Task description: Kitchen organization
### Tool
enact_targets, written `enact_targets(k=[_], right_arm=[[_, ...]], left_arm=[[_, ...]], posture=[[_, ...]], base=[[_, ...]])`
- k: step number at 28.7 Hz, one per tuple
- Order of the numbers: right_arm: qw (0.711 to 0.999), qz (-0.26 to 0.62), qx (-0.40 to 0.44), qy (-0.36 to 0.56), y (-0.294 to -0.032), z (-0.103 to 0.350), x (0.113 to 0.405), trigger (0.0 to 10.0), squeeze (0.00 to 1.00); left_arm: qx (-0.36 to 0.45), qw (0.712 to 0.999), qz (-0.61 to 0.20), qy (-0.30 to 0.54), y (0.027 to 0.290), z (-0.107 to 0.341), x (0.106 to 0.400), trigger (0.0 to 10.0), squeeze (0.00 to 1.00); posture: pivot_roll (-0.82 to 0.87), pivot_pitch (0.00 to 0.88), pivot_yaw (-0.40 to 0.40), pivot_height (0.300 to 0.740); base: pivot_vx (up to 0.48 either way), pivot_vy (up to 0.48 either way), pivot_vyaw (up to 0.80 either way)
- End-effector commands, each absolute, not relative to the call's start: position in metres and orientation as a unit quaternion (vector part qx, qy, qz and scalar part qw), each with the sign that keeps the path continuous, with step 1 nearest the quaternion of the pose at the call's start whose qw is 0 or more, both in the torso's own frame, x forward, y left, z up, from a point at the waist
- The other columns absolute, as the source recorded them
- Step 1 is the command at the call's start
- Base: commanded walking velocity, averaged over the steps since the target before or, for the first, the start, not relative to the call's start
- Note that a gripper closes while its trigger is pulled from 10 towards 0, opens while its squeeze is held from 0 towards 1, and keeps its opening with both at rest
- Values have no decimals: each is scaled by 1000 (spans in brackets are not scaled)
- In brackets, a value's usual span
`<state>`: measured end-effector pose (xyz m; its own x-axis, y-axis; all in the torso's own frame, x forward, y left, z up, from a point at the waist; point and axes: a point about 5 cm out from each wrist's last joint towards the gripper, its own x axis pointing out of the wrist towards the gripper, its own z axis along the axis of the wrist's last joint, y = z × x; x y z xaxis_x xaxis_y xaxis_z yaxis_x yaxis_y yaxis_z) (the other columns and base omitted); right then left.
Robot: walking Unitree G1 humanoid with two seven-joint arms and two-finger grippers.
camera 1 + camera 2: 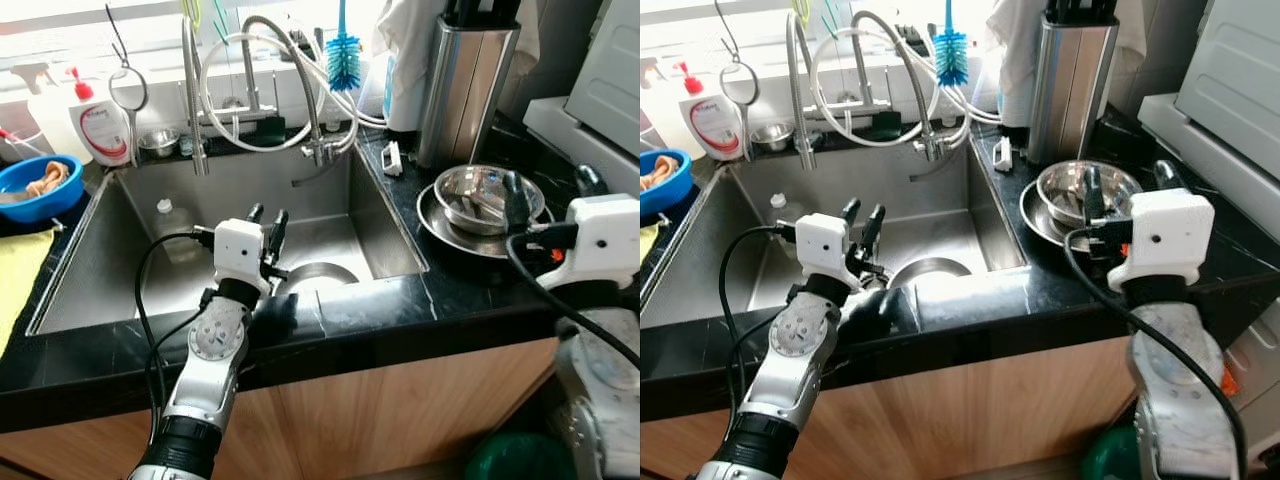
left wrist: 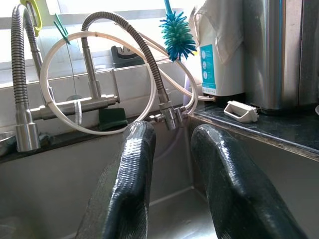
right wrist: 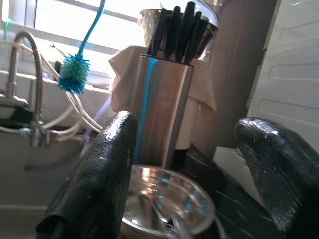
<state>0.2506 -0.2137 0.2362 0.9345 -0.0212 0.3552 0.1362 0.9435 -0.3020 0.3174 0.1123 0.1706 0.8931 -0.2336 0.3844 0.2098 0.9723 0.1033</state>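
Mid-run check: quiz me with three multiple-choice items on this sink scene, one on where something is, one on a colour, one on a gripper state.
1. Where does the steel bowl stand?
A. in the sink basin
B. on a steel plate on the counter right of the sink
C. on the windowsill

2. What colour are the bristles of the bottle brush hanging by the window?
A. red
B. yellow
C. turquoise blue

3. How do the right gripper's fingers stand?
A. spread apart, holding nothing
B. shut on the bowl
C. shut on a knife

Answers:
1 B: the steel bowl sits on the steel plate, right of the sink.
2 C: the bottle brush has turquoise bristles.
3 A: the right gripper shows a wide gap between its fingers, with the bowl beyond them.
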Motion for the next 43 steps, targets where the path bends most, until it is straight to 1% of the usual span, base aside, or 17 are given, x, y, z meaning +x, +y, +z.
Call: enact_targets(k=[1, 4, 5, 6, 7, 9, 12, 13, 14, 15, 22, 29, 34, 39, 43], right_arm=[[968, -20, -161, -189, -213, 241, 248, 10000, 0], [969, 2, -173, -174, -218, 237, 250, 10000, 0], [971, 2, -172, -168, -221, 234, 250, 10000, 63], [975, -4, -159, -155, -227, 228, 250, 10000, 706], [979, -4, -138, -146, -228, 223, 251, 10000, 1000], [984, 0, -110, -138, -228, 216, 253, 10000, 1000], [985, 2, -112, -134, -225, 213, 254, 10000, 1000], [985, 3, -113, -132, -222, 211, 255, 10000, 957], [985, 3, -113, -133, -221, 211, 255, 10000, 220], [985, -1, -111, -131, -220, 209, 255, 10000, 0], [986, 5, -100, -134, -216, 205, 257, 10000, 0], [985, -24, -96, -141, -219, 206, 255, 10000, 0], [986, 2, -92, -137, -211, 206, 254, 10000, 0], [990, 19, -93, -103, -209, 192, 255, 10000, 0], [991, 11, -94, -99, -211, 191, 256, 10000, 0]], left_arm=[[29, 973, -114, -196, 113, 170, 320, 10000, 0], [30, 973, -115, -197, 113, 170, 320, 10000, 0], [30, 973, -114, -197, 113, 170, 320, 10000, 0], [29, 973, -113, -197, 114, 170, 320, 10000, 0], [29, 973, -113, -197, 114, 169, 320, 10000, 0], [30, 973, -115, -196, 113, 169, 320, 10000, 0], [30, 973, -116, -196, 112, 169, 320, 10000, 0], [30, 973, -116, -196, 111, 169, 320, 10000, 0], [30, 973, -116, -196, 111, 169, 320, 10000, 0], [30, 973, -117, -196, 111, 168, 320, 10000, 0], [31, 973, -117, -196, 113, 168, 320, 10000, 0], [30, 973, -118, -194, 112, 167, 320, 10000, 0], [31, 974, -119, -190, 111, 164, 319, 10000, 0], [30, 974, -118, -190, 111, 164, 319, 10000, 0], [31, 974, -117, -190, 112, 164, 319, 10000, 0]], posture=[[-198, 0, 83, 740], [-195, 0, 79, 740], [-196, 0, 78, 740], [-195, 0, 79, 740], [-196, 0, 80, 740], [-195, 0, 82, 740], [-194, 0, 84, 740], [-193, 0, 84, 740], [-193, 0, 84, 740], [-192, 0, 82, 740], [-186, 0, 82, 740], [-189, 0, 80, 740], [-188, 0, 79, 740], [-188, 0, 79, 740], [-188, 0, 79, 740]], base=[[0, 0, 0], [0, 0, 0], [0, 0, 0], [0, 0, 0], [0, 0, 0], [0, 0, 0], [0, 0, 0], [0, 0, 0], [0, 0, 0], [0, 0, 0], [0, 0, 0], [0, 0, 0], [0, 0, 0], [0, 0, 0], [0, 0, 0]])
